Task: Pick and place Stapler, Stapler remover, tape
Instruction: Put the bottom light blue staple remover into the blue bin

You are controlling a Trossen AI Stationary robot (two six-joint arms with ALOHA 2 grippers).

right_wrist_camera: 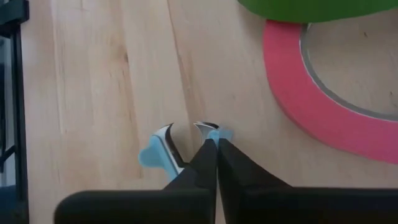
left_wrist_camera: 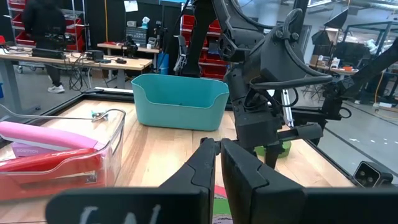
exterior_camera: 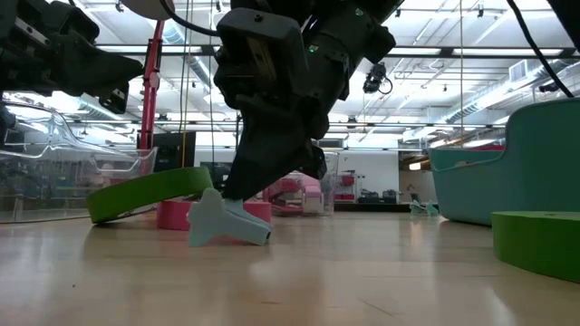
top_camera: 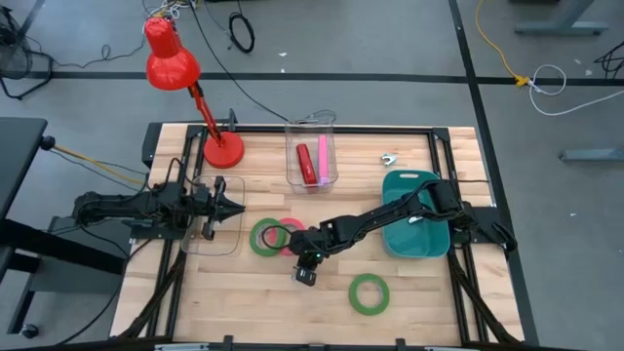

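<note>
— Wooden table top [top_camera: 244, 292], and the right gripper [right_wrist_camera: 216, 144] is down on it near the middle, its fingers pressed together on the light blue staple remover [right_wrist_camera: 155, 155].

— Is the remover really caught?

— One blue wing sits pinched at the fingertips; the metal claws and the other wing stick out to the side. In the low view the staple remover [exterior_camera: 227, 222] rests on the wood under that gripper.

— Where is the tape?

— The pink-red ring [right_wrist_camera: 311, 93] lies just beside the remover, with a green ring [top_camera: 264, 237] leaning over it. Another green ring [top_camera: 370, 293] lies apart, nearer the table's front edge.

— And the stapler?

— Red stapler [top_camera: 304, 161], lying in the clear bin [top_camera: 312, 181] next to a pink one.

— The other arm?

— The left gripper [left_wrist_camera: 220, 149] hovers clenched and empty over the left side. A teal bin [top_camera: 414, 239] stands at the right.
</note>
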